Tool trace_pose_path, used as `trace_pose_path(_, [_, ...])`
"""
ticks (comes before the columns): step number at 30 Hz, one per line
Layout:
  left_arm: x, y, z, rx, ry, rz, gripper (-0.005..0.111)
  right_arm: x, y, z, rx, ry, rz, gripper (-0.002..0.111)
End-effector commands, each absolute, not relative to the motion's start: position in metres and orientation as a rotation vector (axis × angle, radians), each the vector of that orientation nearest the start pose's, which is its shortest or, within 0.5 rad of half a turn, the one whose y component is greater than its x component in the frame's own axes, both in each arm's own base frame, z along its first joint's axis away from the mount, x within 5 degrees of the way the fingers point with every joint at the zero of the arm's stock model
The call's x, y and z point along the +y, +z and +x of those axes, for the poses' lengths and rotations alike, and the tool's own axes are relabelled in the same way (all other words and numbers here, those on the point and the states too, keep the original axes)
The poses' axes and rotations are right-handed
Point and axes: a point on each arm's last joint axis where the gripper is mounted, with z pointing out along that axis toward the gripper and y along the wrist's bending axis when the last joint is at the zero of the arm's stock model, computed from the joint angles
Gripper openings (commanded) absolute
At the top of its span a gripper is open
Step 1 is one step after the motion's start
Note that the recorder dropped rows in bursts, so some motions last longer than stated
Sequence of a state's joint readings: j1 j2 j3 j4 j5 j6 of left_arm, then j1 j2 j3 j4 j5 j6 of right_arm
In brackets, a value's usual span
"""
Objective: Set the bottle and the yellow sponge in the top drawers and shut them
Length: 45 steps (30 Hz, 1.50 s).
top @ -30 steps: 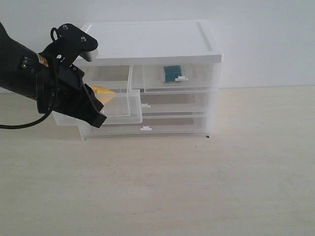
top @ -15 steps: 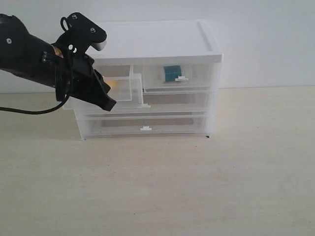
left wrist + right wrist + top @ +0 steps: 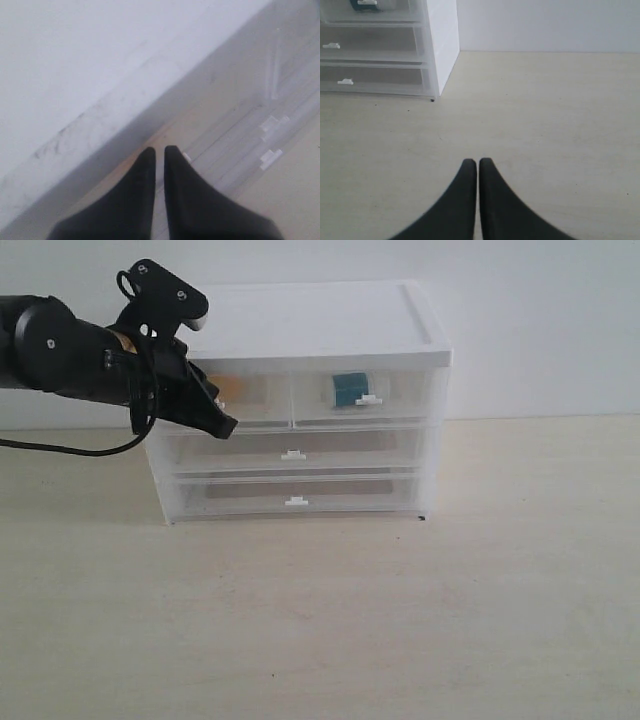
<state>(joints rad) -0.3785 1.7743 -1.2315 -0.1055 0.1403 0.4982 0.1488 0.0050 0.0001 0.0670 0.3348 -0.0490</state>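
Moved since a second ago: left top drawer [image 3: 255, 400], then pulled well out of the cabinet [image 3: 320, 320], now pushed in flush with the cabinet front. The left claw [image 3: 222, 426], then low at the drawer's outer end, now sits higher and close against the cabinet.

Item 1. Left claw: clenched, grasping nothing. Its black tips meet at the front face of the left top drawer, just beside that drawer's small white tab handle [image 3: 186, 157].

Item 2. Right claw [image 3: 478, 162]: clenched, empty, over the bare counter [image 3: 400, 620], well apart from the cabinet.

Item 3. Yellow sponge [image 3: 222, 390]: inside the left top drawer, showing only as a faint orange tint behind the translucent front, partly hidden by the left arm.

Item 4. Bottle [image 3: 348, 389]: teal body, inside the right top drawer [image 3: 400, 395], near that drawer's white tab handle.

Item 5. Top drawers: both shut, side by side under the white cabinet top.

Item 6. Middle drawer [image 3: 340, 447] and lower drawer [image 3: 340, 492]: full-width, clear, both shut.

Item 7. Black cable [image 3: 60, 448]: hangs in a loop below the left arm.
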Motion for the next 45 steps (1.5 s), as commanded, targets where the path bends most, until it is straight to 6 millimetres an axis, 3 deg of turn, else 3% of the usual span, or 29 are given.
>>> trace_pose_path(1, [-0.149, 0.258, 0.382, 1.938, 0.000, 0.767, 0.004, 0.010, 0.183, 0.053, 1.812, 0.130, -0.142, 0.000])
trace_pose_path(6, [-0.148, 0.256, 0.380, 1.983, -0.007, 0.789, 0.004, 0.010, 0.183, 0.053, 1.811, 0.128, -0.144, 0.000])
trace_pose_path(11, [-0.144, 0.262, 0.365, 2.088, -0.026, 0.844, 0.004, 0.010, 0.183, 0.053, 1.811, 0.128, -0.144, 0.000])
trace_pose_path(15, [-0.138, 0.283, 0.345, 2.155, -0.051, 0.876, 0.004, 0.010, 0.183, 0.053, 1.811, 0.130, -0.142, 0.000])
trace_pose_path(22, [-0.124, 0.328, 0.305, 2.238, -0.136, 0.743, 0.004, 0.010, 0.183, 0.053, 1.811, 0.130, -0.142, 0.000])
trace_pose_path(25, [-0.115, 0.335, 0.288, 2.268, -0.121, 0.711, 0.004, 0.010, 0.183, 0.053, 1.811, 0.130, -0.142, 0.000])
trace_pose_path(30, [-0.096, 0.339, 0.253, 2.241, -0.053, 0.671, 0.004, 0.010, 0.183, 0.053, 1.812, 0.131, -0.140, 0.000])
trace_pose_path(35, [-0.077, 0.344, 0.207, 2.178, -0.097, 0.549, 0.004, 0.010, 0.183, 0.053, 1.812, 0.131, -0.140, 0.000])
trace_pose_path(40, [-0.052, 0.352, 0.140, 1.977, -0.200, 0.379, 0.004, 0.010, 0.183, 0.053, 1.812, 0.131, -0.140, 0.000])
trace_pose_path(45, [-0.032, 0.338, 0.090, 1.865, -0.208, 0.361, 0.004, 0.010, 0.183, 0.053, 1.812, 0.131, -0.140, 0.000])
